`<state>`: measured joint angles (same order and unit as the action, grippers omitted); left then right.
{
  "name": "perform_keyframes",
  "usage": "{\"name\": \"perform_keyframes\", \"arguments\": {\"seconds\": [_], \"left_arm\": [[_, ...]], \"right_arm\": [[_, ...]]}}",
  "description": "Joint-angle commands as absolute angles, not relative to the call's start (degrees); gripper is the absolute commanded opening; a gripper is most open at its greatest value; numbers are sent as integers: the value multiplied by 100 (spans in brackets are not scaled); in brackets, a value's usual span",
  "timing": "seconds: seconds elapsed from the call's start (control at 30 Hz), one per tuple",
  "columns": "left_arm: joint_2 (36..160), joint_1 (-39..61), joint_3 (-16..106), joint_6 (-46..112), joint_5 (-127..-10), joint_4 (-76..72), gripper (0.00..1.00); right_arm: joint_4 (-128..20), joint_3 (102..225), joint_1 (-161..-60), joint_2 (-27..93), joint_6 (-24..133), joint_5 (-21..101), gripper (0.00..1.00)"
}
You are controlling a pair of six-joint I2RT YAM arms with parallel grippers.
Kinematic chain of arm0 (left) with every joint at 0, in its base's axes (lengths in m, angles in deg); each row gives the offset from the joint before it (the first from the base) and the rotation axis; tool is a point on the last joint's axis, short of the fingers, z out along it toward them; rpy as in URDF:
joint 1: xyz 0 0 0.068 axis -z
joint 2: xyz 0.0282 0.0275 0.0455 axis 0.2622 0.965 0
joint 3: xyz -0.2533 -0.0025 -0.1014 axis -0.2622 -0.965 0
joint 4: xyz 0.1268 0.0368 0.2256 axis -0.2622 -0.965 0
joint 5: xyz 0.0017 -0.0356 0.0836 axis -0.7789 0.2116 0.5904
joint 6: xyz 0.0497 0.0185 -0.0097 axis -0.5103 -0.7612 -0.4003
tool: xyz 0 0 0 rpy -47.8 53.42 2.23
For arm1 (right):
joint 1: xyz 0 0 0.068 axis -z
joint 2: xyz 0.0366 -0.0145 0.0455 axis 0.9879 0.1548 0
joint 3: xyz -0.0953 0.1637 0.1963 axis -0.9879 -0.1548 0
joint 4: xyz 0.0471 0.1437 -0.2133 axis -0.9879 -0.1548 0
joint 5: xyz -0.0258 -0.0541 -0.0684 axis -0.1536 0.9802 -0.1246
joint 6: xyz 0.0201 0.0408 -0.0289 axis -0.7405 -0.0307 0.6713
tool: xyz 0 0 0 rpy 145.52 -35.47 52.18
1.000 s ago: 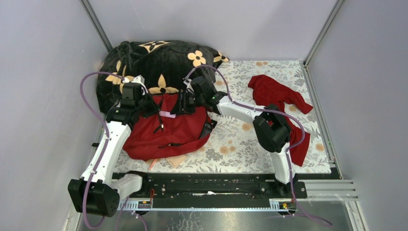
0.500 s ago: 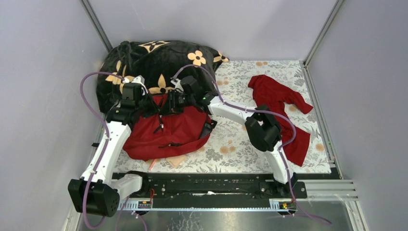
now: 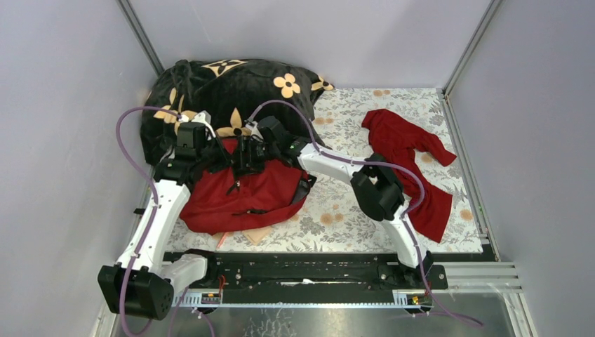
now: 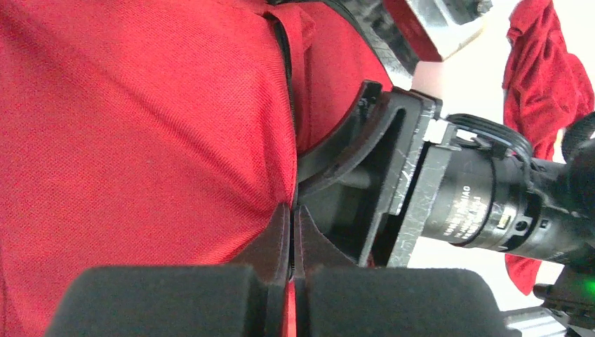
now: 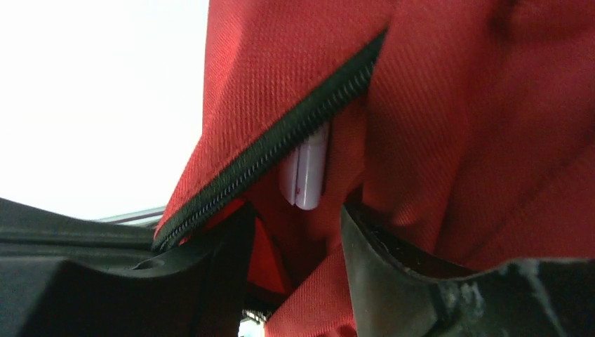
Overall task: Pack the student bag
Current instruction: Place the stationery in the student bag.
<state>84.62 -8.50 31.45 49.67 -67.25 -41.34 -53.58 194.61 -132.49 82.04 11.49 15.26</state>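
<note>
The student bag [image 3: 245, 193], dark red with black zipper lines, lies at the left of the table, its top against the blanket. My left gripper [image 3: 216, 156] is shut on the bag's upper edge. In the left wrist view a sliver of red fabric shows between the pressed jaws of the left gripper [image 4: 292, 210]. My right gripper [image 3: 247, 153] sits at the same edge, just right of the left one. In the right wrist view the right gripper [image 5: 298, 232] is open around a fold of red cloth. A pale lilac item is in the bag's opening under the black zipper [image 5: 281, 140].
A black plush blanket with orange flowers [image 3: 224, 88] is heaped behind the bag. A limp red garment [image 3: 410, 151] lies at the right on the floral cloth [image 3: 344, 203]. A tan book corner [image 3: 258, 235] sticks out under the bag. Grey walls close in both sides.
My right arm has slid left along the bag's top edge, ending close to the left gripper. Its jaws closed a little, then widened. The left gripper has kept its hold.
</note>
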Motion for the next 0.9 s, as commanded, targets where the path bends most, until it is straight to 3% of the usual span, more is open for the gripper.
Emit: {"name": "perform_keyframes", "arguments": {"seconds": [0.0,0.5,0.73,0.87], "left_arm": [[8442,-850,3098,4949,-6737,-3892,0],[8982,-870,3222,5017,-6187,-3891,0],[9836,-937,3917,5055,-6046,-3793,0],[9887,-1012,4094,5253,-5912,-3685,0]], "right_arm": [[-5121,18680,-13224,7098,1473,1919,57],[-5164,15345,-12928,4201,2591,3371,65],[-5420,13862,-14214,3170,3542,5301,65],[-4583,13202,-14864,3156,3204,5491,68]]}}
